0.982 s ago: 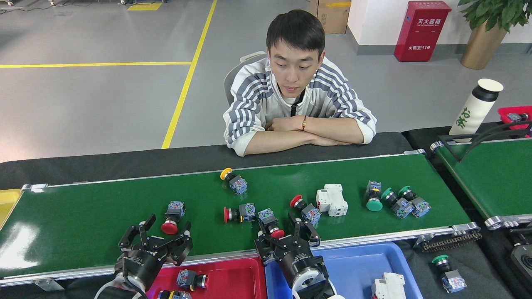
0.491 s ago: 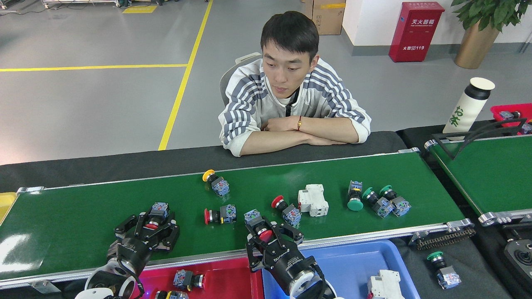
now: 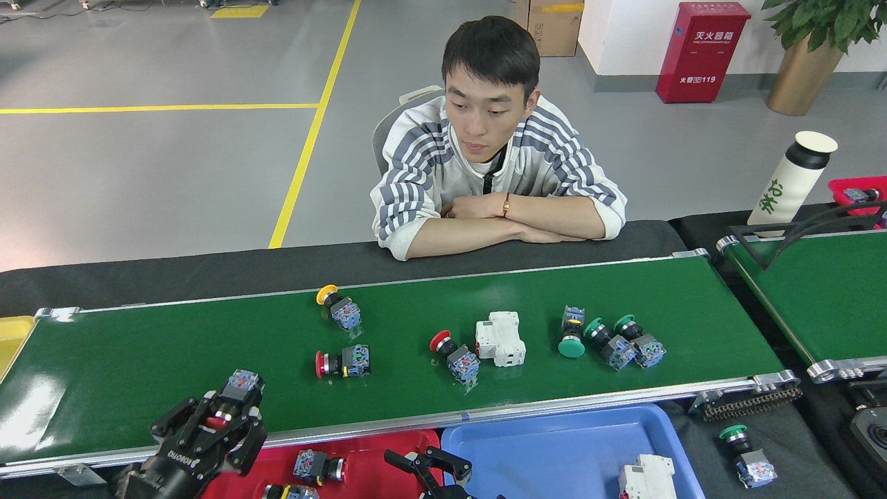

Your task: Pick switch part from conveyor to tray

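The conveyor (image 3: 138,346) runs across the head view with several switch parts on its green belt. Among them are a yellow-capped one (image 3: 338,307), two red-capped ones (image 3: 341,362) (image 3: 454,354) and three green-capped ones around (image 3: 610,341). My left gripper (image 3: 220,414) is at the belt's near rail, shut on a red-capped switch part (image 3: 241,383) whose blue block sticks out past the fingers. My right gripper (image 3: 429,466) is low at the frame's bottom edge, above the seam between the red tray (image 3: 388,447) and the blue tray (image 3: 575,443). Only its finger ends show.
A white breaker (image 3: 499,338) lies on the belt and another (image 3: 646,478) in the blue tray. The red tray holds two switch parts (image 3: 315,466). A person's folded arms (image 3: 499,222) rest behind the belt. A second belt (image 3: 824,291), a bottle (image 3: 790,180) and a loose green switch (image 3: 747,459) are at right.
The left gripper shut on the red-capped part and drew back toward the near rail. The right gripper pulled back off the belt to the bottom edge. The belt's parts drifted left.
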Controlling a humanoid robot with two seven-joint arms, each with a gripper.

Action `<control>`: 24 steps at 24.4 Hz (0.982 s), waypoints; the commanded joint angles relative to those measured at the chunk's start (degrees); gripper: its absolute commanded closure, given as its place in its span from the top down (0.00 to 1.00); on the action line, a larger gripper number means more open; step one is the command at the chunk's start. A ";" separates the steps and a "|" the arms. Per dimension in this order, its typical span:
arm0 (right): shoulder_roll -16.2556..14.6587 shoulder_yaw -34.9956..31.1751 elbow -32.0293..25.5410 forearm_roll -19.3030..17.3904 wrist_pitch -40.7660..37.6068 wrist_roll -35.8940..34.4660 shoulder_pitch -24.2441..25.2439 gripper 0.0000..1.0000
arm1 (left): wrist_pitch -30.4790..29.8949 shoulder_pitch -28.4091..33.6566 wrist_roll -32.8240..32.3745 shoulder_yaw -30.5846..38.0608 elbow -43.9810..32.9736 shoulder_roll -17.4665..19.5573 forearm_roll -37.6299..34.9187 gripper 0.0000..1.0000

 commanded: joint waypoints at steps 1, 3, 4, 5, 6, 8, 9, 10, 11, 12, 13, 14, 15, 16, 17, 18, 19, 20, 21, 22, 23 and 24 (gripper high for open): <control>0.61 -6.95 -3.11 -0.34 5.30 -0.59 2.90 1.00 | -3.61 1.32 0.11 -0.62 -1.74 -0.09 0.08 0.16; 3.07 -13.71 -4.34 -1.04 11.18 -1.81 7.29 1.00 | -3.61 1.41 0.20 -2.73 -1.57 0.00 -0.10 0.48; 3.69 -16.26 -4.43 -1.04 14.08 -3.13 8.52 1.00 | -3.61 1.41 0.20 -2.73 -1.57 -0.27 -0.01 0.64; 3.60 -18.02 -4.34 -1.04 16.63 -4.45 9.49 1.00 | -3.61 1.41 0.20 -2.73 -1.57 -0.18 0.08 0.80; 3.51 -19.43 -4.34 -0.95 20.06 -6.04 10.81 1.00 | -3.61 1.41 0.29 -2.73 -1.65 -0.18 0.17 1.00; 2.81 -20.31 -4.25 -0.95 27.09 -8.41 11.60 1.00 | -3.61 1.32 0.29 -2.11 -1.65 -0.36 0.34 1.00; 2.19 -20.31 -3.90 -0.95 29.90 -8.41 11.51 1.00 | -3.61 1.23 0.29 -1.50 -1.65 -0.44 0.52 1.00; 1.49 -20.22 -3.72 -0.78 32.37 -8.32 11.16 1.00 | -3.61 1.14 0.29 -0.44 -1.65 -0.88 0.61 1.00; 0.88 -19.87 -3.55 -0.51 34.38 -8.15 10.46 1.00 | -3.52 1.05 0.29 1.48 -1.65 -1.94 0.61 1.00; 0.43 -19.87 -3.55 -0.25 35.44 -7.97 9.75 1.00 | -3.43 0.97 0.29 3.42 -1.65 -2.99 0.61 1.00; -0.01 -19.78 -3.46 0.02 35.97 -7.79 8.87 1.00 | -3.43 0.97 0.20 6.41 -1.48 -4.22 0.61 1.00; -0.18 -19.78 -3.11 0.37 36.06 -7.35 8.17 1.00 | -3.35 1.05 0.20 9.66 -1.39 -5.37 0.52 1.00; -0.27 -19.78 -2.23 0.81 36.06 -6.39 7.03 1.00 | -2.56 1.05 0.11 12.65 -1.22 -6.60 0.34 1.00; -0.18 -19.78 -1.26 1.25 36.06 -5.51 5.97 1.00 | -0.97 1.05 0.02 14.94 -1.04 -7.30 0.26 1.00; -0.18 -19.52 0.41 1.77 36.06 -4.72 4.39 1.00 | 2.19 1.23 -0.24 17.22 -0.78 -7.65 -0.01 1.00; -0.18 -19.16 1.37 2.04 36.06 -4.45 3.51 1.00 | 4.83 1.49 -0.24 17.75 -0.16 -7.39 -0.10 1.00; -0.18 -18.46 2.43 2.21 36.06 -4.37 2.63 1.00 | 7.64 1.85 -0.24 18.19 0.89 -7.21 -0.10 1.00; -0.18 -17.93 3.22 2.30 36.06 -4.37 1.84 1.00 | 9.92 2.20 -0.07 18.19 2.04 -6.77 -0.10 1.00; -0.18 -17.41 3.75 2.30 36.06 -4.37 1.05 1.00 | 11.77 2.64 0.02 18.45 3.00 -6.51 -0.18 1.00; -0.18 -17.05 4.19 2.30 36.06 -4.28 0.52 1.00 | 12.91 2.90 0.11 18.54 3.44 -6.24 -0.18 1.00; -0.18 -16.35 4.71 2.30 35.97 -4.19 0.00 1.00 | 14.23 3.08 0.20 18.54 3.71 -5.98 -0.18 1.00; -0.18 -15.47 5.15 2.21 35.97 -3.57 -0.44 1.00 | 14.93 3.34 0.20 18.63 3.79 -5.63 -0.18 1.00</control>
